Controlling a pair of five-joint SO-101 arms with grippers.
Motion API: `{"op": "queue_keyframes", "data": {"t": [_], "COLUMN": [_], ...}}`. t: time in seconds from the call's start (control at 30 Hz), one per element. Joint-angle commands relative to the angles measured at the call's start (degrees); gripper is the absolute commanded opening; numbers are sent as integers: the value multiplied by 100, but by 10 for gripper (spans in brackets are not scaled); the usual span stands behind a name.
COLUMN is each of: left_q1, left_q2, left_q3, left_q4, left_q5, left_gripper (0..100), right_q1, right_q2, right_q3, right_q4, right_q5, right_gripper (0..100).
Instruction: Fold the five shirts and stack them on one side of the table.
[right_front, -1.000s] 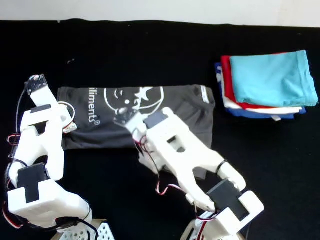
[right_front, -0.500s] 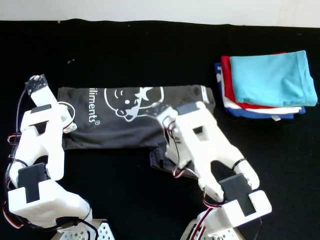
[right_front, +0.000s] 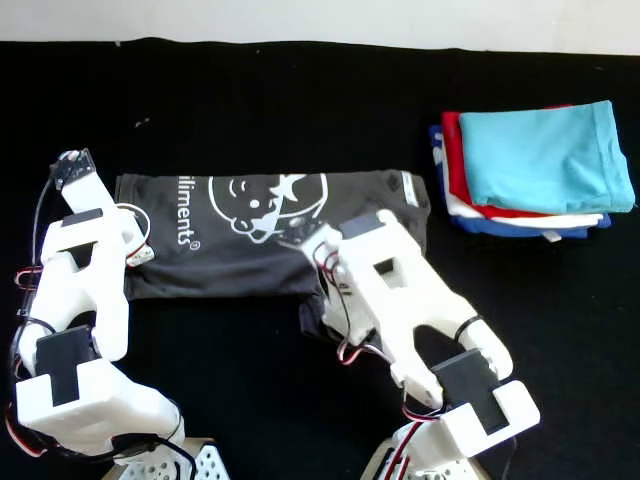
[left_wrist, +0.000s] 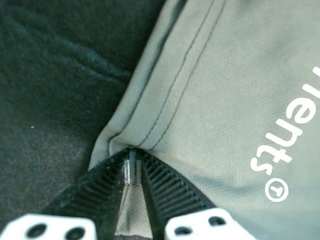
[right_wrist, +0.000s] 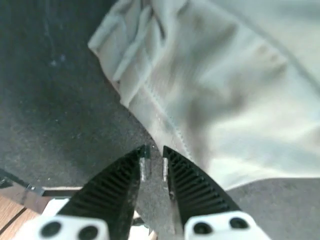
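A dark grey shirt (right_front: 250, 250) with a white print lies folded into a long band on the black table. My left gripper (right_front: 138, 254) sits at the band's left end and, in the left wrist view, the left gripper (left_wrist: 133, 167) is shut on the stitched hem of the shirt (left_wrist: 225, 90). My right gripper (right_front: 322, 318) is low over a loose flap at the band's near right edge, mostly hidden under its arm. In the right wrist view the right gripper (right_wrist: 153, 162) has its jaws almost together beside the edge of the shirt (right_wrist: 220, 85), with only tabletop between them.
A stack of folded shirts (right_front: 540, 180) lies at the back right, a cyan one (right_front: 545, 155) on top, over red, white and blue. The table's far edge meets a pale wall (right_front: 320, 20). Both arm bases stand at the near edge.
My right arm swung right from over the shirt's middle to its near right part, then eased slightly back left. The loose flap stayed where it was. The left arm has kept still.
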Motion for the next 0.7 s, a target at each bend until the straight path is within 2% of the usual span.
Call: {"op": "queue_keyframes", "data": {"t": [0.0, 0.07, 0.23, 0.47, 0.67], "left_q1": [40, 40, 40, 40, 40], "left_q2": [4, 4, 4, 4, 4], "left_q3": [13, 13, 4, 4, 4], "left_q4": [-202, -202, -202, -202, -202], "left_q5": [44, 44, 44, 44, 44], "left_gripper": [10, 10, 10, 10, 10], "right_q1": [-48, -48, -321, -919, -699], "right_q2": [-233, -233, -215, -207, 646], "right_q3": [-541, -629, -514, 462, 734], "right_q4": [505, 673, 664, -497, -1174], "right_q5": [35, 26, 62, 70, 70], "right_gripper": [60, 105, 312, 303, 286]}}
